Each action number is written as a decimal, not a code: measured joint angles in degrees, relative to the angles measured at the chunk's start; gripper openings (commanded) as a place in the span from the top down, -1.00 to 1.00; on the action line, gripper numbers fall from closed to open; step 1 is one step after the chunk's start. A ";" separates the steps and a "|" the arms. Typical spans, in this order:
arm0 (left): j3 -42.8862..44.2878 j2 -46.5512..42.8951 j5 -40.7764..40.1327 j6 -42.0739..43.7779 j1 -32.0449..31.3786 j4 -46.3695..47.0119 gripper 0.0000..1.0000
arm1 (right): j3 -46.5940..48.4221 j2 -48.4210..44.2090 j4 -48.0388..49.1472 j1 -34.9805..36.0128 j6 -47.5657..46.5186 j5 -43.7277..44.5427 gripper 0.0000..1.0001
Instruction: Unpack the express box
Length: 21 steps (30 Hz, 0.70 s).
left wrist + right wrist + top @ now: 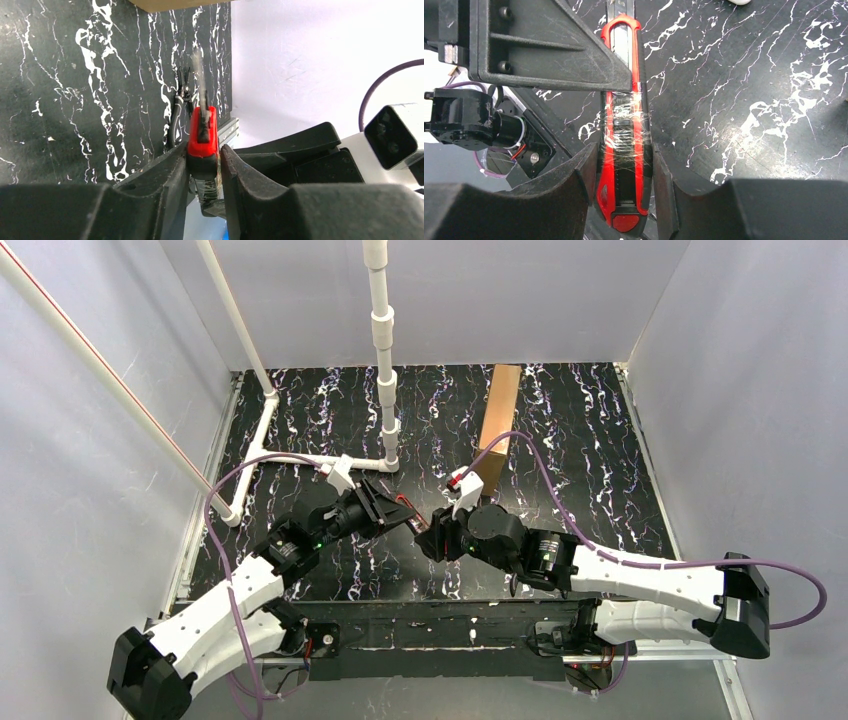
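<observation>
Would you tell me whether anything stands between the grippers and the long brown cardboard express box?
Nothing visible lies between them. The left gripper and right gripper both grip a red utility knife; the brown cardboard express box lies beyond, with the white pipe stand off to its left.

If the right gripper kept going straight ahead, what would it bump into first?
Probably the left gripper's fingers, which are clamped on the red knife just ahead of the right gripper.

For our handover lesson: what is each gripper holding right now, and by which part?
Both hold the red utility knife: the right gripper by its taped handle, the left gripper near the blade end.
</observation>
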 measured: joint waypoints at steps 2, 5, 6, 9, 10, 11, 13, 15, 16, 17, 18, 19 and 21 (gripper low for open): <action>0.35 0.28 0.24 0.15 0.00 0.66 0.56 | 0.00 -0.04 0.00 0.00 0.09 -0.39 0.97; 0.37 1.11 0.68 -0.11 0.00 1.86 0.75 | 0.00 -0.48 -0.31 -0.02 0.20 -0.61 0.97; 0.37 1.29 0.90 -0.15 0.00 2.29 0.85 | 0.00 -0.59 -0.50 -0.02 0.20 -0.61 0.97; 0.37 1.77 1.64 -0.11 0.00 3.17 1.00 | 0.02 -0.85 -1.01 -0.04 0.17 -0.57 0.23; 0.37 1.92 1.99 0.11 0.00 3.32 1.00 | 0.20 -0.87 -1.53 -0.04 0.11 -0.59 -0.04; 0.39 2.03 2.23 0.37 0.00 3.39 1.00 | 0.76 -0.83 -2.67 -0.02 -0.31 -0.55 -0.32; 0.92 2.25 3.13 1.20 -0.02 3.41 1.00 | 4.22 0.00 -8.00 0.02 -1.25 0.63 -0.79; 2.29 2.62 4.33 2.58 -0.04 3.10 1.00 | 9.79 1.31 -15.23 0.15 -2.51 3.78 -0.92; 3.26 2.95 4.92 3.34 -0.04 2.60 1.00 | 13.77 2.23 -19.58 0.00 -3.52 5.99 -0.95; 4.55 3.34 5.29 4.13 -0.04 1.90 1.00 | 17.90 3.21 -23.52 -0.24 -4.37 8.11 -0.96; 6.43 3.82 5.57 5.22 -0.04 0.02 1.00 | 21.77 4.07 -26.80 -0.46 -5.25 9.99 -0.96; 8.57 4.33 5.62 6.38 -0.04 -2.27 1.00 | 25.81 4.90 -29.94 -0.68 -6.03 12.04 -0.96; 12.59 5.01 4.79 8.31 -0.07 -7.87 1.00 | 32.04 6.05 -34.42 -1.01 -7.67 15.56 -0.96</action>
